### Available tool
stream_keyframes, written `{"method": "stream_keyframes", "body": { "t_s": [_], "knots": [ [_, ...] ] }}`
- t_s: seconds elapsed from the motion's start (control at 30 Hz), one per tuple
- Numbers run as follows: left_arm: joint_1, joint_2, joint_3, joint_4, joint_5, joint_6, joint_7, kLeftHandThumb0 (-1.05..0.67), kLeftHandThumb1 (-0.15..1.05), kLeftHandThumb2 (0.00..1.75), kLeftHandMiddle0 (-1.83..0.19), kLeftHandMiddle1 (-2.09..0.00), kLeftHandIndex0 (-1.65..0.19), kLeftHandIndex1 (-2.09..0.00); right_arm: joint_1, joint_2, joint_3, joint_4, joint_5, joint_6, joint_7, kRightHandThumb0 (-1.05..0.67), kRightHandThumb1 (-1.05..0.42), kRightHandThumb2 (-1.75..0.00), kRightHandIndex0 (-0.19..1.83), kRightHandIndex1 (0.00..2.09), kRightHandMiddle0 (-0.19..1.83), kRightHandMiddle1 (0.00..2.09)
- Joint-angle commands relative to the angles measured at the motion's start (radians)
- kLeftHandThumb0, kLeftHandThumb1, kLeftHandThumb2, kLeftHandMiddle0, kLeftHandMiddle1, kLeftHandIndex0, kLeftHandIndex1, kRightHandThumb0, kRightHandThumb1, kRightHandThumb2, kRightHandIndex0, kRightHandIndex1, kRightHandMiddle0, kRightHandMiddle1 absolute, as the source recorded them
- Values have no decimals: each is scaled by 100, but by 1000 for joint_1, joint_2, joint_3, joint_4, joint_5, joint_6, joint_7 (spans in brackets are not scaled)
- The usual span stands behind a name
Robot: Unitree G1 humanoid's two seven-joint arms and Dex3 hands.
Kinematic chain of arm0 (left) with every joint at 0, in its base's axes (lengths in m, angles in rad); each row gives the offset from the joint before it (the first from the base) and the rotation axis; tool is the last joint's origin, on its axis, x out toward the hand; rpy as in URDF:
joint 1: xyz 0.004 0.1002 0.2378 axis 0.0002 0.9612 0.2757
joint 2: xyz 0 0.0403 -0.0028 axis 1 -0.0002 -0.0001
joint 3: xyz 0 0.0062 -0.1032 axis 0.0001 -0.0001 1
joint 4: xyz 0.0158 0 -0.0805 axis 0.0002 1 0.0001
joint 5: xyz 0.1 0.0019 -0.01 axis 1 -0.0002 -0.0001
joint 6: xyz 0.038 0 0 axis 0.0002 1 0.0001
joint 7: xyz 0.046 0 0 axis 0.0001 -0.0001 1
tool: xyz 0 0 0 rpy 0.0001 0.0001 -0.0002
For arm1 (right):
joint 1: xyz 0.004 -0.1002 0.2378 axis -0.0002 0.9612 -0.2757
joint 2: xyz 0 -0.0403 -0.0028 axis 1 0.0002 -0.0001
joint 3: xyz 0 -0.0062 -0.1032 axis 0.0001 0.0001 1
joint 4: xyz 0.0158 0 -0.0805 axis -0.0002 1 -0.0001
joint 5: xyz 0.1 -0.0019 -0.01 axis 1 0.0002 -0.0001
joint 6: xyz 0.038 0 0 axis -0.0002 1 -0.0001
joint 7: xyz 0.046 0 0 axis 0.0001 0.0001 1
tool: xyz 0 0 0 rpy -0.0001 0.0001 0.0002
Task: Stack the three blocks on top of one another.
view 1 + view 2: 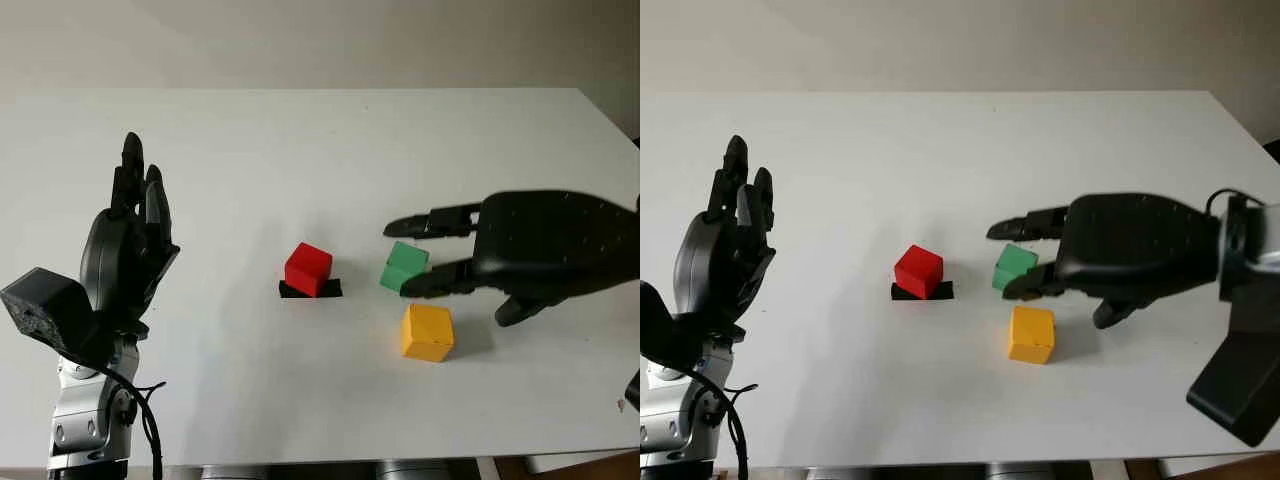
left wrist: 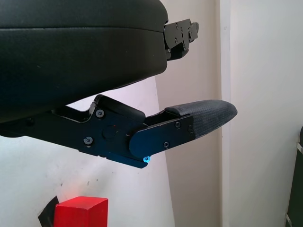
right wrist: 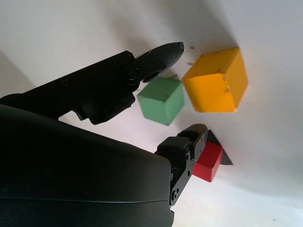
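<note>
Three blocks lie on the white table. A red block sits on a black tape mark near the middle. To its right is a green block, and a yellow block lies just in front of the green one. My right hand reaches in from the right, open, with one finger behind the green block and another in front of it. In the right wrist view a gap shows between the green block and both fingers. My left hand is raised at the left, open, far from the blocks.
The table's right edge runs close behind my right arm. A pale wall stands beyond the far edge. Bare white tabletop stretches between my left hand and the red block.
</note>
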Motion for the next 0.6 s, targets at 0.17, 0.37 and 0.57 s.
{"method": "stream_keyframes", "body": {
  "t_s": [0.17,0.37,0.57],
  "knots": [
    [17,19,-13,-2,33,-16,2,-73,105,70,18,-5,19,-4,36,55,-4,57,-77,-63,-127,-27,-85,-6,14,5,56,6],
    [27,16,-17,-12,49,-18,8,-73,105,69,17,-5,19,-4,27,58,21,71,-136,-76,-165,-29,-85,-6,10,3,52,4],
    [42,21,-25,-20,68,-16,6,-73,105,69,18,-5,18,-5,20,73,29,92,-184,-93,-217,-36,-85,-5,10,4,53,4]
  ]
}}
